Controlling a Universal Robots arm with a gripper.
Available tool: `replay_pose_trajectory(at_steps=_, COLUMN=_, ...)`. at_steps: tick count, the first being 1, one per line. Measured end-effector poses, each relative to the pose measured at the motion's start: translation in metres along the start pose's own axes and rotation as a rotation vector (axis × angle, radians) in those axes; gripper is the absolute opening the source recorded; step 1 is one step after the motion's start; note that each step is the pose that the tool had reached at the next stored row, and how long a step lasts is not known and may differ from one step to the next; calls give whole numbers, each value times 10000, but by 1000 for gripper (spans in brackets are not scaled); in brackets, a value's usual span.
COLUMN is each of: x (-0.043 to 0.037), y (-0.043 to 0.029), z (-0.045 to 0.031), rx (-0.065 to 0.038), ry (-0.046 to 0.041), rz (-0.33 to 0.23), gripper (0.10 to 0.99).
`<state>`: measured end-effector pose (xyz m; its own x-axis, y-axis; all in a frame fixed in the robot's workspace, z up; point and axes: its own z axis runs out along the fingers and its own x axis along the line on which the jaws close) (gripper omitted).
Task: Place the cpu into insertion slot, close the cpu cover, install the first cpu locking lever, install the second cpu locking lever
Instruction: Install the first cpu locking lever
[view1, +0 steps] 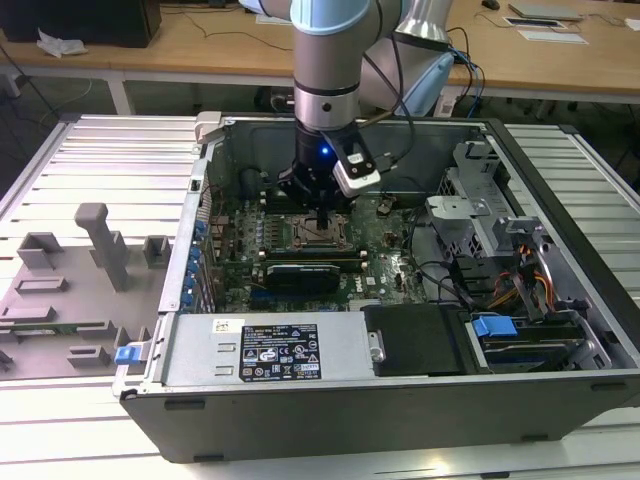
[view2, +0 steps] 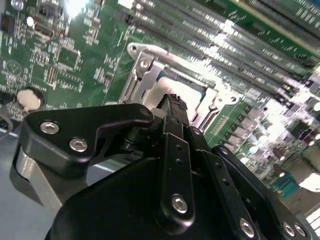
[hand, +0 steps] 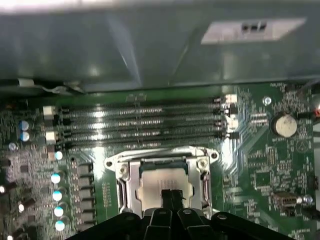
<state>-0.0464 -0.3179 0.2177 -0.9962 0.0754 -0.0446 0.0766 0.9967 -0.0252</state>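
Note:
The cpu (hand: 157, 181) shows its pale metal face inside the insertion slot (view1: 318, 235) on the green board. Around it the silvery cpu cover (hand: 165, 159) lies flat, and the chip is seen through its window. In the second wrist view the cover (view2: 137, 67) and the cpu (view2: 152, 95) lie just beyond my fingertips. My gripper (hand: 172, 196) hangs straight over the socket, its two black fingers pressed together with nothing between them, tips at or just above the chip's face. In the exterior view the gripper (view1: 322, 215) stands upright inside the open computer case.
Long black memory slots (hand: 145, 125) run beside the socket, with the grey case wall (hand: 150, 50) behind them. A black card (view1: 300, 272), a metal drive cage (view1: 480, 220) and a labelled power supply (view1: 280, 350) surround the board. Grey fixtures (view1: 100, 240) stand at the exterior view's left.

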Motion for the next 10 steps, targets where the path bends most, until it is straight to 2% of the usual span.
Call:
replay_pose_trajectory(at_steps=1, x=-2, y=-21, z=1, rx=25, ry=-1, rz=-1, gripper=106)
replay_pose_trajectory(at_steps=5, x=-3, y=-28, z=-20, rx=96, ry=-6, rz=-5, gripper=106)
replay_pose_trajectory(at_steps=10, x=-11, y=-32, z=-203, rx=93, ry=-7, rz=-3, gripper=106)
